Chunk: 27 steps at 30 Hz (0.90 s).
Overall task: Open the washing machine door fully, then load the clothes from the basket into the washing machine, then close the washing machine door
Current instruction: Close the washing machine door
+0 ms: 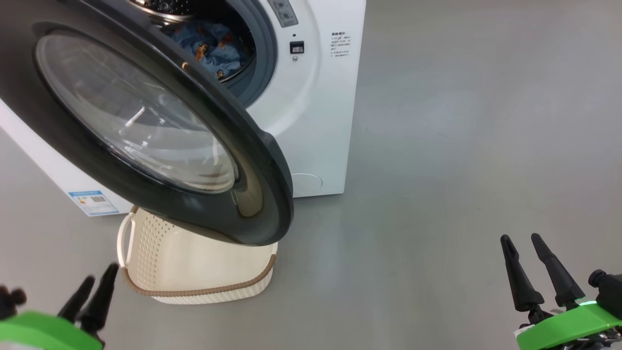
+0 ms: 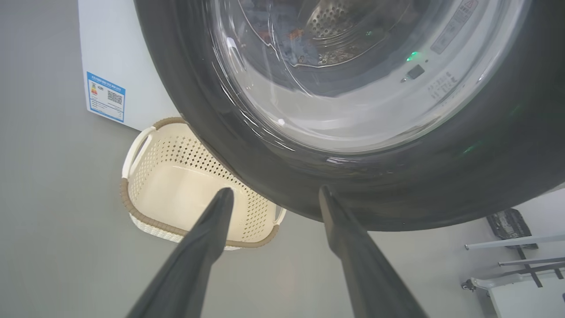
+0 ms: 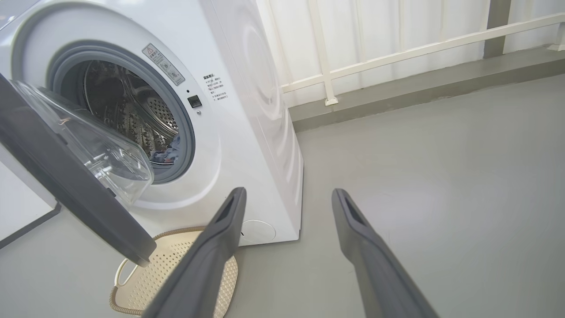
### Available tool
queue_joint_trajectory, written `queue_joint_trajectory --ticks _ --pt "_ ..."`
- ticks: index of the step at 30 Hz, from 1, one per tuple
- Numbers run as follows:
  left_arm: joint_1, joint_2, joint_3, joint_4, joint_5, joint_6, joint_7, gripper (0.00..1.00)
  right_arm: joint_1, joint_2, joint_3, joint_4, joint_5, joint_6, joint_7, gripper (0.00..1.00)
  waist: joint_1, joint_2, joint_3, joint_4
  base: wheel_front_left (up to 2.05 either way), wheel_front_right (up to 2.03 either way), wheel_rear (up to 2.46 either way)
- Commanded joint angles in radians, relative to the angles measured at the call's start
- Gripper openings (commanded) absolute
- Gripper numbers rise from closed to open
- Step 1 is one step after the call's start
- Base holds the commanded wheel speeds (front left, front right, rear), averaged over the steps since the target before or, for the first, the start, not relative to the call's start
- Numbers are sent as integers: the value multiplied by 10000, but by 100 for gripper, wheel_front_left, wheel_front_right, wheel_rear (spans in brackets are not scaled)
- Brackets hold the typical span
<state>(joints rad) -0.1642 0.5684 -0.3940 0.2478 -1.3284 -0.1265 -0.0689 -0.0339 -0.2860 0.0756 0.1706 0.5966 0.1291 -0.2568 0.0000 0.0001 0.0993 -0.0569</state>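
Left gripper and right gripper gaped wide, both empty; door left to shut.
Just beyond, the basket sat empty under the half-swung washing machine door; the clothes lay inside the washing machine; a flat, steady push on the door's free edge looked best.

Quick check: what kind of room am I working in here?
Likely a lab or demo hall, not a home laundry: the washer stands free on bare grey floor, with a white railing nearby.
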Motion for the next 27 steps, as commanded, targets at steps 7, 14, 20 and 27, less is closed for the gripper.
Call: queue_joint_trajectory --ticks 7,14,20,27 --pt "84 241 -214 947 1209 -42 -1802 100 83 -302 71 -131 -98 16 -49 100 0 -1 -76 -130 0 0 0" --pt "321 -956 1960 1055 4282 -42 -1924 100 33 -321 -30 -145 -106 16 -49 100 0 -1 -44 -102 0 0 0" --pt "1011 -2199 3462 90 7020 -42 -1926 100 -22 -316 -80 -164 -114 16 -49 100 0 -1 -2 -83 0 0 0" --pt "1418 -3366 4672 -934 8939 -42 -1927 100 -67 -276 -117 -158 -118 16 -49 100 0 -1 67 -55 0 0 0"
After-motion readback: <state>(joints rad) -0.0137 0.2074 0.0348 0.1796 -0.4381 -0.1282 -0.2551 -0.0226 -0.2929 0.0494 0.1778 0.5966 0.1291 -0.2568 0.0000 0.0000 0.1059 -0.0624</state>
